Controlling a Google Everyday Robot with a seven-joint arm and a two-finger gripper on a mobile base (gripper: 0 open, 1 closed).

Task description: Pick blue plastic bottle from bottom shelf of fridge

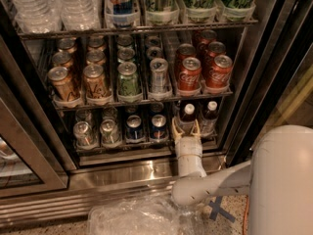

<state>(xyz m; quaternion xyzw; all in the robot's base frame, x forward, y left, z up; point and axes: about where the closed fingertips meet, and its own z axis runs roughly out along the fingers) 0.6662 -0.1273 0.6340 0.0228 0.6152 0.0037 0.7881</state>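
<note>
In the camera view, we are holding our gripper (186,130) at the bottom shelf (122,149) of the fridge (146,174), fingers (176,129) closed around the bottle (188,115), gripping it. A second bottle (209,115) stands beside it.
</note>
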